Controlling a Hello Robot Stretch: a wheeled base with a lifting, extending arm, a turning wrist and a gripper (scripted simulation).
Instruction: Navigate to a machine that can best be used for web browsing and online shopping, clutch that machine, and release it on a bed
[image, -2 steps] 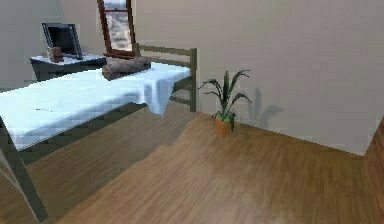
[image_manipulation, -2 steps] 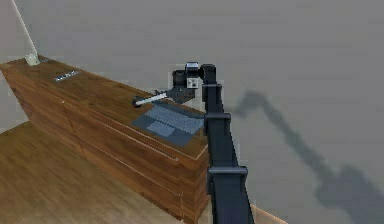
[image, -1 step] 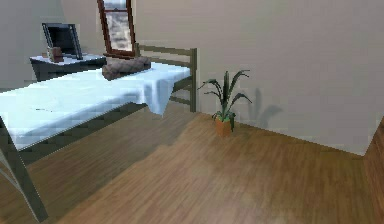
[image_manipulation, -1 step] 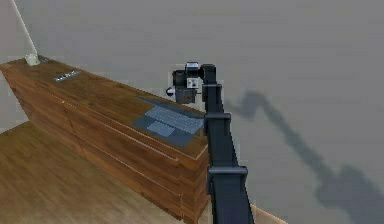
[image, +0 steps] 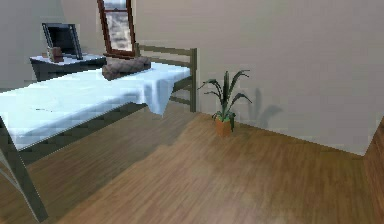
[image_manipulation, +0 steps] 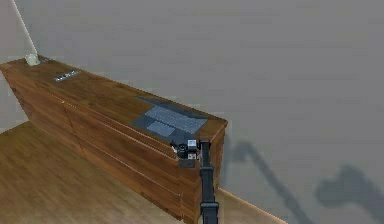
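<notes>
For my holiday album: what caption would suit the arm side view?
Gripper near a grey laptop on a long wooden dresser.

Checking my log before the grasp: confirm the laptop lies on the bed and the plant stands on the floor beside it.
Not quite. The laptop lies on the dresser, not the bed; the arm side view shows it. The plant does stand on the floor beside the bed.

Ahead of me a potted plant stands on the brown plank floor against a plain pale wall, with a wood-framed window up to its left and a dark grey desk farther left.
</notes>
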